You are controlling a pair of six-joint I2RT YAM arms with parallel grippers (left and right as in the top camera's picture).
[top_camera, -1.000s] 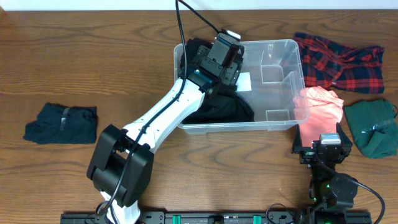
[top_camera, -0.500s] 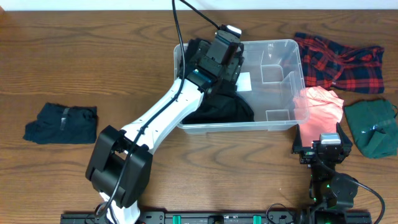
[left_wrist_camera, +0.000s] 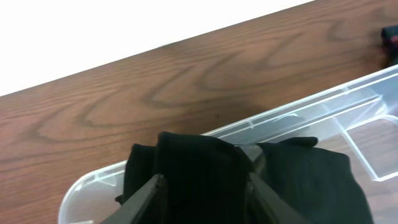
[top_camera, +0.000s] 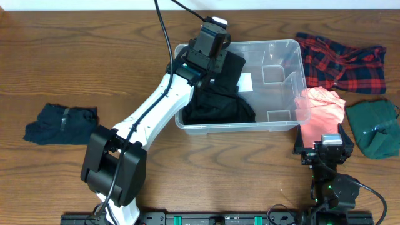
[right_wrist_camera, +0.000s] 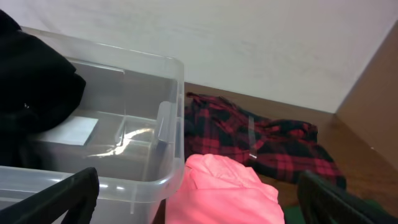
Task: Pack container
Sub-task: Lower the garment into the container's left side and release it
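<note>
A dark folded cloth (top_camera: pixel 61 123) lies far left on the bench (top_camera: pixel 94 50). My left pincer (left_wrist_camera: pixel 205 198) is closing on a black garment (top_camera: pixel 219 103) (mostly bunched inside) over the left end of the container (top_camera: pixel 275 44), which sits right of centre. A pink cloth (top_camera: pixel 322 106) lies against its right wall. Near that, my right pincer (right_wrist_camera: pixel 199 180) gapes, holding nothing.

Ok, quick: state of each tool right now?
Left tool: partly open, closing on the black garment.
Right tool: open, holding nothing.
</note>
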